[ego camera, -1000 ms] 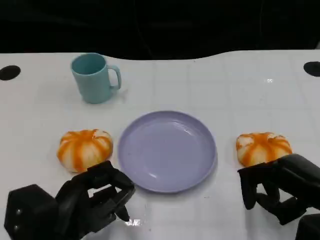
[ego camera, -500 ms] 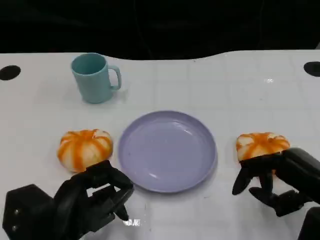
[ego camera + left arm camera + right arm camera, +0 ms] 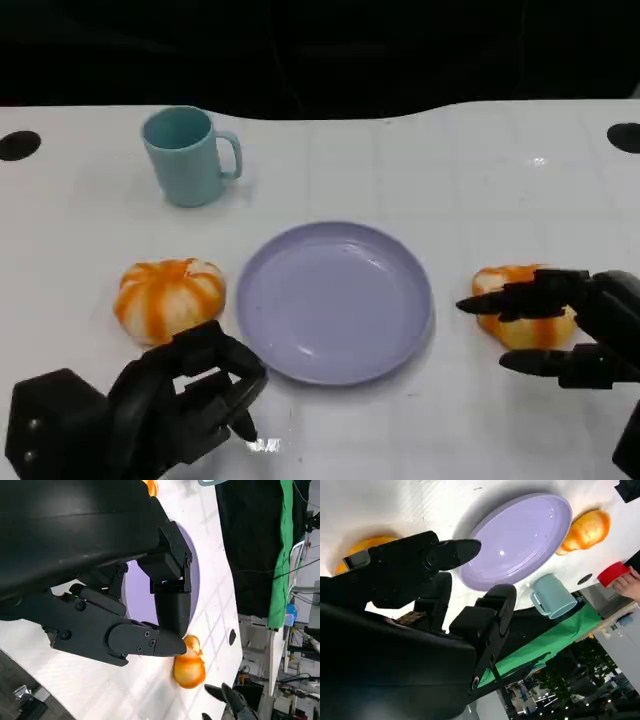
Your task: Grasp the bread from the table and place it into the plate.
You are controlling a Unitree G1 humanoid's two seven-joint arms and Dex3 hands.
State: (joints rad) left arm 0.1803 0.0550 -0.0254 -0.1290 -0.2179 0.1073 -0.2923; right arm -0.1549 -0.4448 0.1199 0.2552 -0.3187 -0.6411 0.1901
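A lavender plate (image 3: 335, 300) lies mid-table. One orange-and-white bread roll (image 3: 168, 298) sits to its left, another (image 3: 525, 305) to its right. My right hand (image 3: 570, 328) is at the right roll with its fingers spread: one finger reaches across the roll's top, another lies just in front of it, and the roll is still on the table. The right wrist view has that roll (image 3: 365, 545) beside the hand's fingers (image 3: 450, 552), with the plate (image 3: 520, 535) beyond. My left hand (image 3: 175, 405) rests in front of the left roll, fingers curled in and holding nothing.
A teal mug (image 3: 190, 155) stands behind the left roll. Black round marks sit at the table's far corners (image 3: 18, 145). In the right wrist view a person's hand (image 3: 627, 582) holds a red object (image 3: 612, 572) beyond the table.
My right hand's fingers have uncurled and spread, and the hand has moved forward around the right roll. The left hand, rolls, plate and mug have not moved.
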